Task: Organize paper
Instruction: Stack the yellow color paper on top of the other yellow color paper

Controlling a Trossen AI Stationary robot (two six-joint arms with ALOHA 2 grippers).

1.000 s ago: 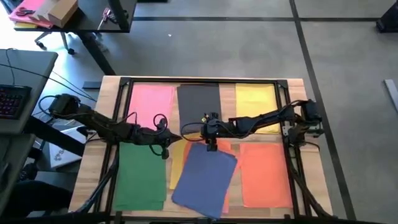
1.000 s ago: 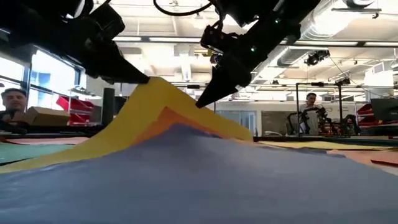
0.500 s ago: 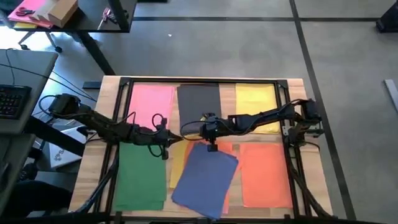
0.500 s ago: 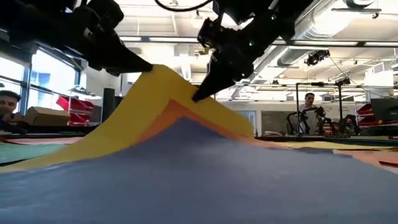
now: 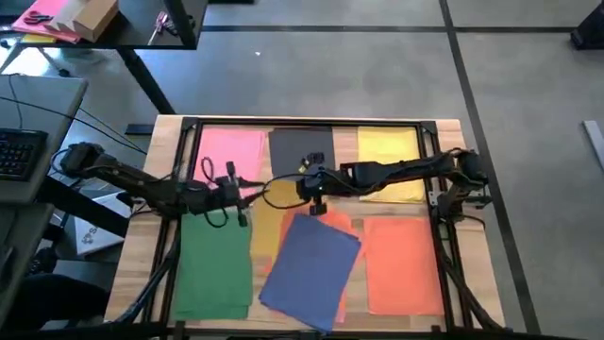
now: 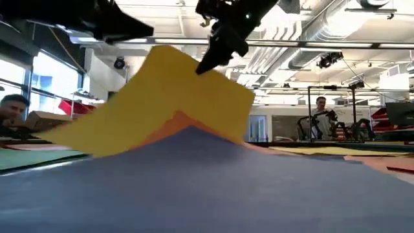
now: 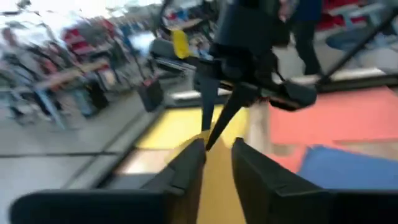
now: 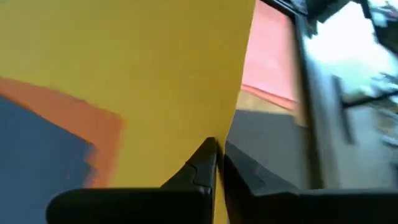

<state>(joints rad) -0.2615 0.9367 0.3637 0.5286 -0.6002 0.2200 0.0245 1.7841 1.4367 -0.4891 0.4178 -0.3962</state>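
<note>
A yellow sheet of paper (image 6: pixel 162 97) stands raised in the middle of the table (image 5: pixel 274 215), hanging from my right gripper (image 5: pixel 316 198). Its near part lies under an orange sheet (image 6: pixel 184 121) and a blue sheet (image 5: pixel 311 266). My left gripper (image 5: pixel 238 210) hovers just left of the raised sheet, above its drooping left part. Its fingers (image 7: pixel 186 171) are apart, and in the low view its tip (image 6: pixel 147 29) is clear of the paper. My right gripper pinches the yellow sheet's raised far edge (image 8: pixel 231 124) between its two fingers, which point down from above. One layer shows. The sheet hangs below the fingers and slopes down toward the near side, where it is tucked under the orange and blue sheets.
Flat on the table lie a pink sheet (image 5: pixel 231 151), a dark grey one (image 5: pixel 302 151) and a yellow one (image 5: pixel 389 156) along the far side. A green one (image 5: pixel 215 269) and an orange one (image 5: pixel 401 269) lie nearer. A black frame (image 5: pixel 311 122) rims the table.
My right gripper has risen, drawing the yellow sheet's far edge higher; the near part stays under the blue sheet. My left gripper has gone up and toward the table's left and far edges. It was at the sheet's peak and now stands clear of it.
</note>
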